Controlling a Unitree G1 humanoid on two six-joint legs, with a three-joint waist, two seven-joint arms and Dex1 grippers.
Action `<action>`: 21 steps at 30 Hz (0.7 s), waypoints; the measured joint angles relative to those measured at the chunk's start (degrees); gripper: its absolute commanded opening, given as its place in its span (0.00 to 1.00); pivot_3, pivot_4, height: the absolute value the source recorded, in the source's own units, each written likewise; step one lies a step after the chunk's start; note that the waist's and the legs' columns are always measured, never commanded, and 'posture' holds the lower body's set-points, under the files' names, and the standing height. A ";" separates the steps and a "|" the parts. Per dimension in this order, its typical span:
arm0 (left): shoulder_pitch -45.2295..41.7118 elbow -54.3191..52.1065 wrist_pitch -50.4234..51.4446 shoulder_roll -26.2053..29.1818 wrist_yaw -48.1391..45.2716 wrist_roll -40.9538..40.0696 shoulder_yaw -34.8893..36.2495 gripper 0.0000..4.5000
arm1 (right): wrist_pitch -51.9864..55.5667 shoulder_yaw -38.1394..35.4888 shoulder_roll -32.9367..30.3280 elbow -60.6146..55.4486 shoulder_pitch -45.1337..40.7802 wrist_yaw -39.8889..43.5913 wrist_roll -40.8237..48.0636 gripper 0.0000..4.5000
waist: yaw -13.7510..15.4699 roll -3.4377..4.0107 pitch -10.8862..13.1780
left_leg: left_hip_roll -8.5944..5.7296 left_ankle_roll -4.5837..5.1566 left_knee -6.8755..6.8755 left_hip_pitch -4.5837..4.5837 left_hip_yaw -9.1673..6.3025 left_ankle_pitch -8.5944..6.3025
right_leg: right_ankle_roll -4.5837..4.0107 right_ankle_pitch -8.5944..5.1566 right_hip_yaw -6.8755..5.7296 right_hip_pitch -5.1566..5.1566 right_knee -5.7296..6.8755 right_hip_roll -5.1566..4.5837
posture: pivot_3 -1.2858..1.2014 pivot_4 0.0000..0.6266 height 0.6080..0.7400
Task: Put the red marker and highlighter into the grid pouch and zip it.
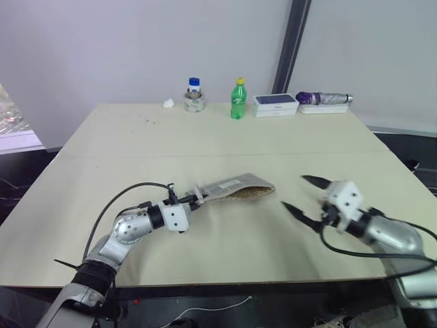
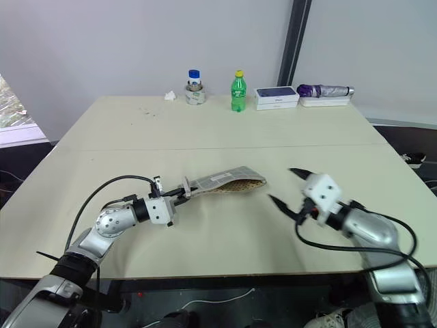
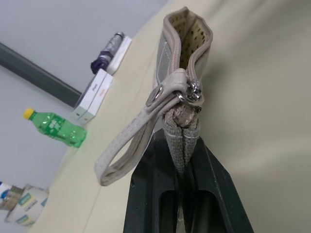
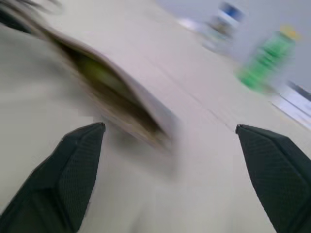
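While the grid pouch [image 1: 235, 188] is held above the table [image 1: 225, 137] with its mouth gaping toward our right side, we hold its zipper end clamped in our left gripper [image 3: 182, 145], the black fingers pinched tight on the fabric just below the zipper slider [image 3: 193, 91] and its cord pull [image 3: 127, 151]. We judge this grip is meant to anchor the pouch so it cannot slide while things go in or the zip is drawn. Something yellow-green shows inside the open mouth in the right wrist view, possibly the highlighter [image 4: 97, 73], though the blur keeps us from being sure; we cannot make out the red marker.

Just beyond the pouch's open end, our right gripper [image 1: 306, 197] hangs apart from it, fingers spread wide and holding nothing, pointed back toward the opening. That placement suggests a hand freed after delivering into the pouch, and the zip is not yet closed.

Farther from the pouch, along the table's far edge, stand a roll of tape [image 1: 194, 104] with a blue-capped jar [image 1: 194, 85] on it, a green bottle [image 1: 237, 100] with a yellow cap, a white box [image 1: 275, 104], and a purple-ended item [image 1: 321, 99] on a flat white case. A crumpled white scrap [image 1: 168, 103] sits beside the tape. The tabletop is pale beige, with a seam running across it behind the pouch. Beyond the table are plain light walls with a dark vertical post [image 1: 292, 48].
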 measured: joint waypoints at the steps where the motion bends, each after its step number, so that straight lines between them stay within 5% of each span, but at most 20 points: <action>1: 0.03 0.22 -0.20 -0.25 0.00 0.10 -0.35 0.00 | -0.49 -1.07 -0.59 3.16 3.24 -0.62 -1.33 0.99 | -0.01 0.00 0.00 | -0.05 0.01 -0.01 0.00 0.01 0.00 | 0.00 0.00 0.01 0.00 -0.02 0.00 | 0.52 0.24 1.00; 13: -0.27 0.47 -0.92 -0.73 -0.20 0.14 -1.18 0.00 | 4.57 -6.52 -4.70 18.28 3.30 -1.85 0.44 0.99 | -1.42 0.07 -0.02 | 0.01 0.00 -0.04 0.07 0.04 0.00 | 0.00 0.00 0.06 0.01 0.02 0.04 | 0.52 0.24 1.00; 16: -0.27 0.47 -0.97 -0.74 -0.20 0.14 -1.28 0.00 | 8.40 -6.57 -5.15 18.96 2.56 -0.28 2.61 0.81 | -1.37 0.05 -0.03 | 0.03 0.00 -0.03 0.09 0.01 0.00 | 0.00 0.00 0.04 0.07 0.01 0.05 | 0.52 0.24 1.00; 21: -0.17 0.47 -1.20 -0.74 -0.07 0.70 -1.36 0.00 | 14.84 -6.53 -5.18 18.32 1.76 2.39 7.11 0.25 | -1.27 0.03 -0.04 | 0.05 0.00 0.01 0.09 -0.02 0.00 | 0.00 0.00 0.03 0.10 0.01 0.03 | 0.52 0.24 1.00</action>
